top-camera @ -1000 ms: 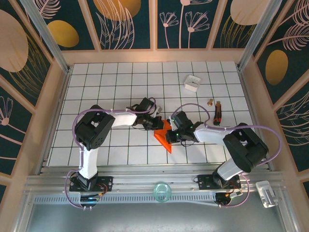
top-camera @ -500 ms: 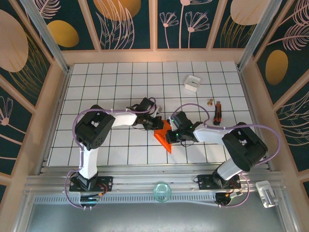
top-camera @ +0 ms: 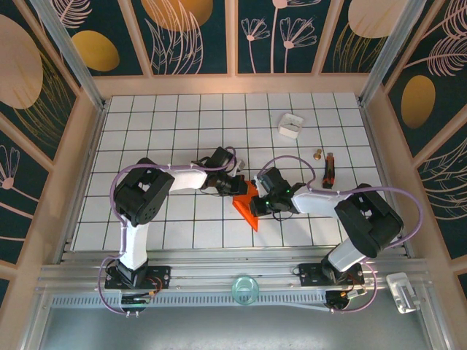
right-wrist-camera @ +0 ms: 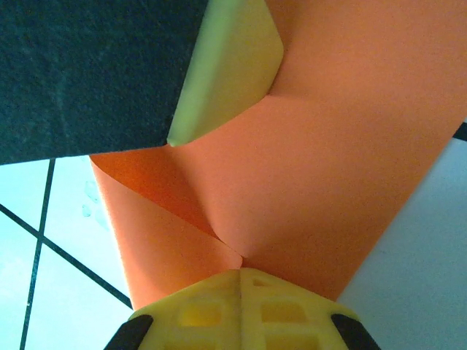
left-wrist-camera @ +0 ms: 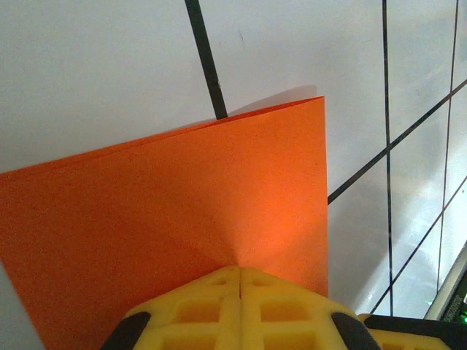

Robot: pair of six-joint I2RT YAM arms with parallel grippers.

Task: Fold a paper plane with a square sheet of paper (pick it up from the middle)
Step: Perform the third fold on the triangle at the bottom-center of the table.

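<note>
The square sheet of paper point(top-camera: 246, 208), creased into a triangle, sits on the tabletop point(top-camera: 168, 124) left of the white box point(top-camera: 290, 125) and closer to the arm bases than that box. Its long axis runs roughly from far to near, and its sharp tip points toward the near edge, slightly rightward. The left gripper point(top-camera: 241, 187) is pressed together on the far-left edge of the paper. The right gripper point(top-camera: 257, 200) pinches the paper's right side, where a raised fold is visible.
</note>
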